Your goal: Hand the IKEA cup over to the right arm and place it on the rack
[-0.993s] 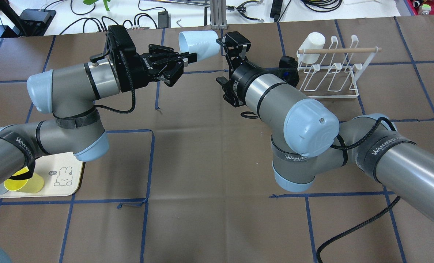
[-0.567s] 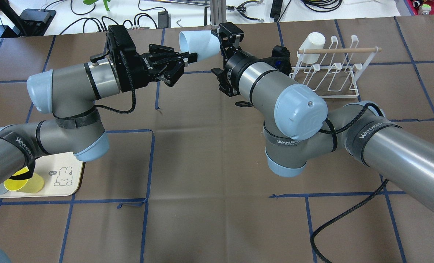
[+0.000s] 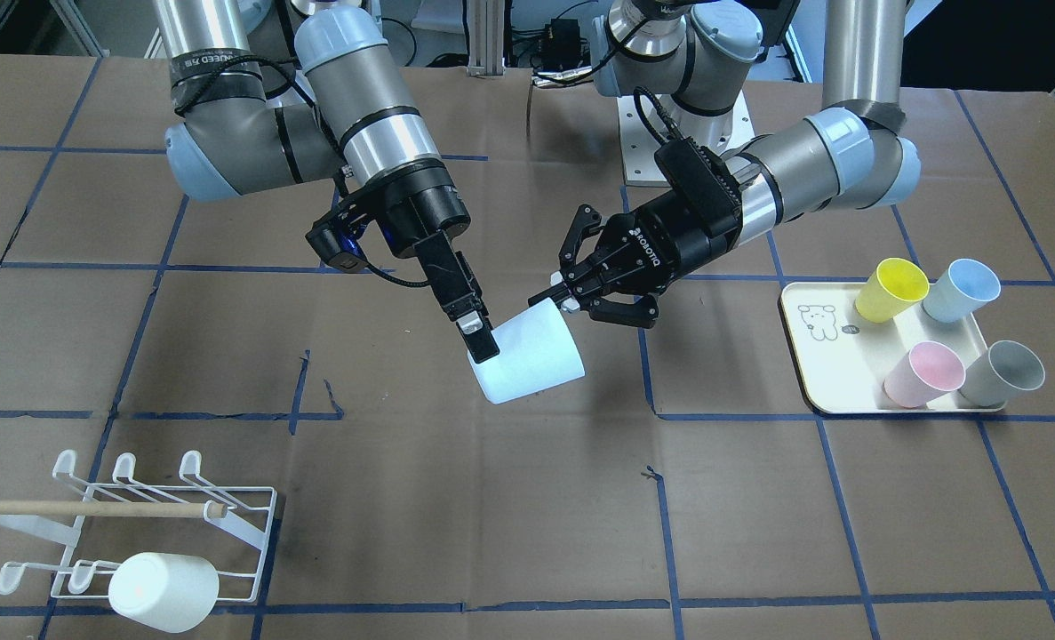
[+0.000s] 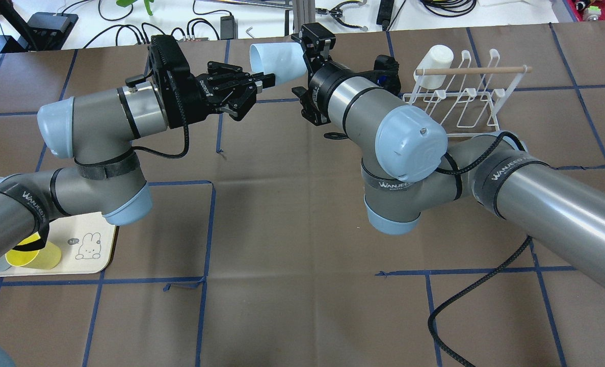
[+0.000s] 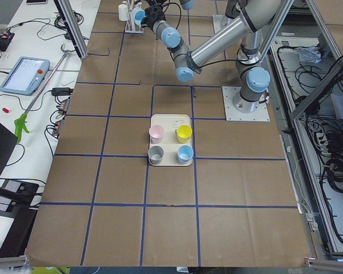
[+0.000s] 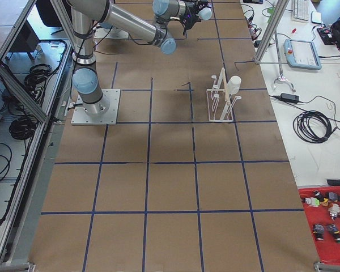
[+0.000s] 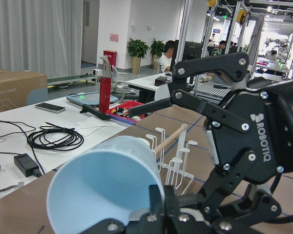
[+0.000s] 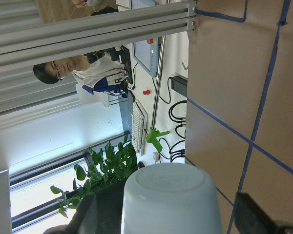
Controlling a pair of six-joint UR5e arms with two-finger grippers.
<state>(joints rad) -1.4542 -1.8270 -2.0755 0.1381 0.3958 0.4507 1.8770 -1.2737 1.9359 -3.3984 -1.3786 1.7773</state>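
Note:
A light-blue IKEA cup (image 3: 531, 360) hangs tilted above the table's middle. My left gripper (image 3: 555, 300) is shut on its rim, as the overhead view (image 4: 266, 79) also shows. My right gripper (image 3: 483, 342) is open, with its fingers on either side of the cup's base (image 8: 171, 200) and a gap still showing on one side. The cup's open mouth (image 7: 102, 190) faces the left wrist camera. The white wire rack (image 3: 136, 524) with its wooden dowel stands off to my right (image 4: 460, 97).
A white cup (image 3: 163, 591) hangs on the rack's end. A cream tray (image 3: 834, 373) on my left holds yellow (image 3: 891, 289), blue, pink and grey cups. Cables and tools lie beyond the table's far edge (image 4: 205, 20).
My right arm has swung left and forward, bringing its gripper from beside the cup to around the cup's base. The left arm and the cup have stayed still.

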